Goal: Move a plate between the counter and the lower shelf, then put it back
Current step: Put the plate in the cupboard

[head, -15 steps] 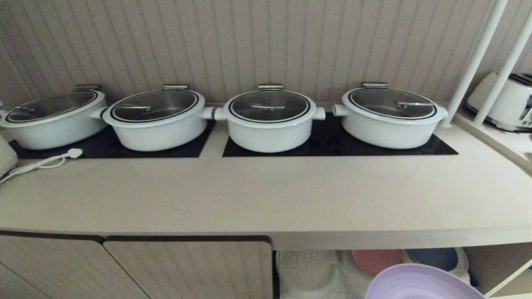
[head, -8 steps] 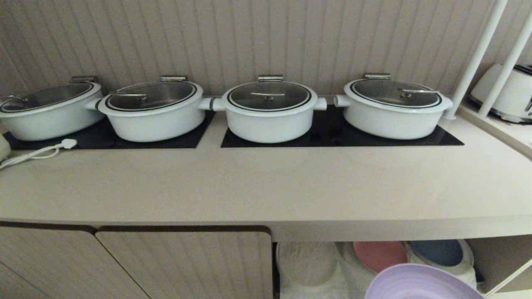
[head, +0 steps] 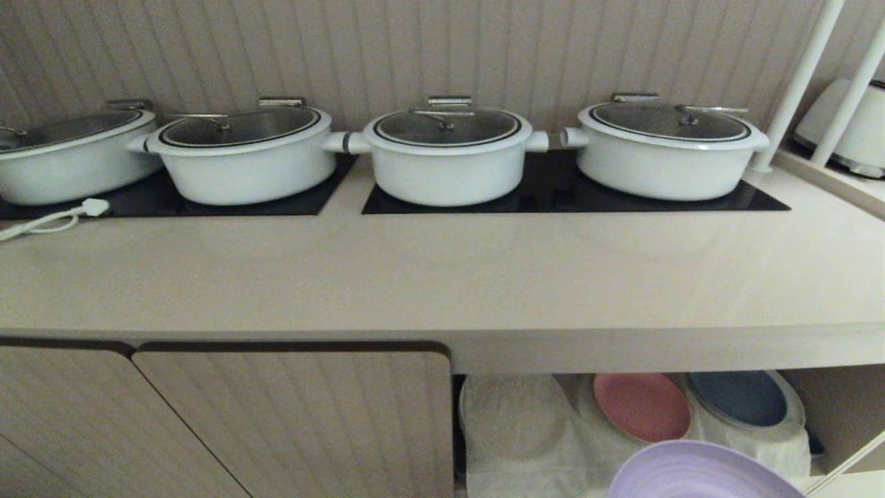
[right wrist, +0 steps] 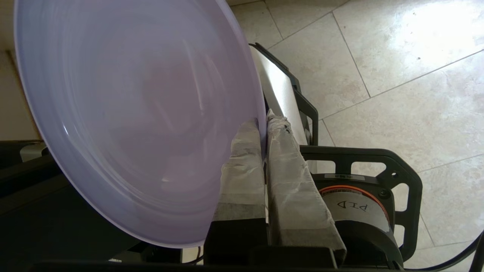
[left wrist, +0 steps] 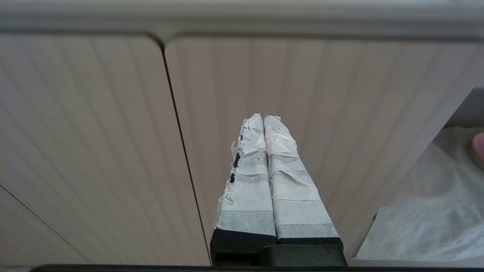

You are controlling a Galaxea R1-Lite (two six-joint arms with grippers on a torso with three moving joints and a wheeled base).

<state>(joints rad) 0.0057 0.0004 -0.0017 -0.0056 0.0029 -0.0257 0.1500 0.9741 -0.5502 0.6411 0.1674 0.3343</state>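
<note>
Rim-pinching is how the right hand carries the lilac plate: its two taped fingers are clamped on the edge nearest the wrist, one on each face. That leaves the rest of the disc standing free, clear of the robot's own black base and the tiled floor behind it. Such an edge grip probably suits sliding the plate flat into a low opening, though a thin rim held at one spot could tip or slip.

Only the right wrist view shows that grip. The head view gives just the far arc of the plate at its lower edge, held in the air in front of the lower shelf, not yet inside it and well below the bench.

The left hand hangs idle with its taped fingers pressed together on nothing, facing the closed cupboard doors. Its view also catches the shelf's wrinkled white cloth from the side.

Beyond the held plate, the head view shows the shelf already stocked: a salmon-pink plate and a dark blue plate lie side by side, with a white plate on the left. The free cloth in front looks like the likeliest landing spot.

Farthest back, four lidded white pots sit on the bench's black hob panels.
</note>
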